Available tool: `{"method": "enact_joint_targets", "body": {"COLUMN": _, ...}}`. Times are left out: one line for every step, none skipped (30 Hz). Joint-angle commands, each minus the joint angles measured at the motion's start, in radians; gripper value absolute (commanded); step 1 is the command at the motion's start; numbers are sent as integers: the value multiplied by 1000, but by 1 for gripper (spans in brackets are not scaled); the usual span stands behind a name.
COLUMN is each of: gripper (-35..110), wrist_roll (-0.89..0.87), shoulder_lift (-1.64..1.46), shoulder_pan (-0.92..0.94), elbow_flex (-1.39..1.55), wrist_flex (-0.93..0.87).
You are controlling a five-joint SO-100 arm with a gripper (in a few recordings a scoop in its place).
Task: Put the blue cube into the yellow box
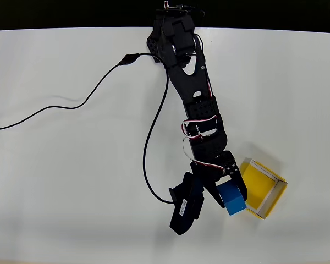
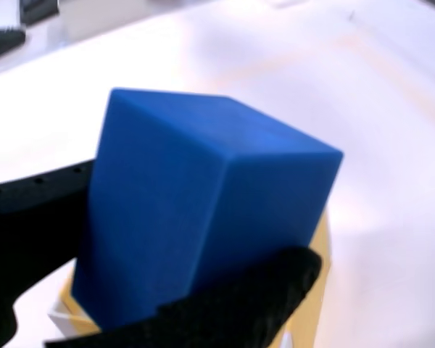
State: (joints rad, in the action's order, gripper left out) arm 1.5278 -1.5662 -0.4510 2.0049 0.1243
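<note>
**A:** Where did things stand on the bench (image 1: 71, 209)?

**B:** The pick-up looked done. The gripper (image 1: 226, 193) was clamped on the blue cube (image 1: 232, 198), low and right of centre in the overhead view, at the end of the black arm (image 1: 195, 104) reaching down from the top edge.

**A:** And the yellow box (image 1: 262, 188)?

**B:** Just to the right of the cube in the overhead view, sitting at an angle on the bench, its yellow floor bare. The cube was at the box's near left wall, not yet over the opening, as far as I could judge from above.

**A:** So what was left?

**B:** By my reading, a short carry to the right, then the release. The drop itself had not happened.

**A:** How did the cube look up close?

**B:** In the wrist view the blue cube (image 2: 203, 210) was big in the frame: bright blue, matte, plain faces, crisp edges, slightly oblong. A black finger (image 2: 225, 304) pressed along its lower side, another dark finger at the left. A sliver of the yellow box (image 2: 315, 290) peeked out under it at lower right.
</note>
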Motion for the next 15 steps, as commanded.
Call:
{"method": "enact_joint_targets", "body": {"gripper": 18, "wrist_roll": 8, "shoulder_lift": 5, "shoulder_pan": -52, "elbow_flex": -190, "wrist_flex": 77}}
{"method": "enact_joint_targets", "body": {"gripper": 19, "wrist_roll": 12, "shoulder_lift": 29, "shoulder_pan": -63, "elbow_flex": -212, "wrist_flex": 80}}
{"method": "enact_joint_targets", "body": {"gripper": 19, "wrist_roll": 8, "shoulder_lift": 52, "shoulder_pan": -74, "elbow_flex": -227, "wrist_flex": 101}}
{"method": "enact_joint_targets", "body": {"gripper": 19, "wrist_roll": 6, "shoulder_lift": 74, "shoulder_pan": -83, "elbow_flex": -245, "wrist_flex": 109}}
{"method": "enact_joint_targets", "body": {"gripper": 19, "wrist_roll": 8, "shoulder_lift": 94, "shoulder_pan": -92, "elbow_flex": -264, "wrist_flex": 109}}
{"method": "enact_joint_targets", "body": {"gripper": 19, "wrist_roll": 3, "shoulder_lift": 114, "shoulder_pan": -101, "elbow_flex": -282, "wrist_flex": 115}}
{"method": "enact_joint_targets", "body": {"gripper": 19, "wrist_roll": 0, "shoulder_lift": 132, "shoulder_pan": -110, "elbow_flex": -301, "wrist_flex": 115}}
{"method": "enact_joint_targets", "body": {"gripper": 19, "wrist_roll": 2, "shoulder_lift": 149, "shoulder_pan": -118, "elbow_flex": -314, "wrist_flex": 118}}
{"method": "enact_joint_targets", "body": {"gripper": 19, "wrist_roll": 3, "shoulder_lift": 167, "shoulder_pan": -126, "elbow_flex": -327, "wrist_flex": 126}}
{"method": "enact_joint_targets", "body": {"gripper": 19, "wrist_roll": 5, "shoulder_lift": 184, "shoulder_pan": -132, "elbow_flex": -339, "wrist_flex": 127}}
{"method": "enact_joint_targets", "body": {"gripper": 19, "wrist_roll": 8, "shoulder_lift": 198, "shoulder_pan": -137, "elbow_flex": -347, "wrist_flex": 130}}
{"method": "enact_joint_targets", "body": {"gripper": 19, "wrist_roll": 11, "shoulder_lift": 212, "shoulder_pan": -141, "elbow_flex": -351, "wrist_flex": 137}}
{"method": "enact_joint_targets", "body": {"gripper": 19, "wrist_roll": 9, "shoulder_lift": 224, "shoulder_pan": -144, "elbow_flex": -357, "wrist_flex": 140}}
{"method": "enact_joint_targets", "body": {"gripper": 19, "wrist_roll": 3, "shoulder_lift": 235, "shoulder_pan": -147, "elbow_flex": -362, "wrist_flex": 141}}
{"method": "enact_joint_targets", "body": {"gripper": 19, "wrist_roll": 0, "shoulder_lift": 244, "shoulder_pan": -150, "elbow_flex": -364, "wrist_flex": 143}}
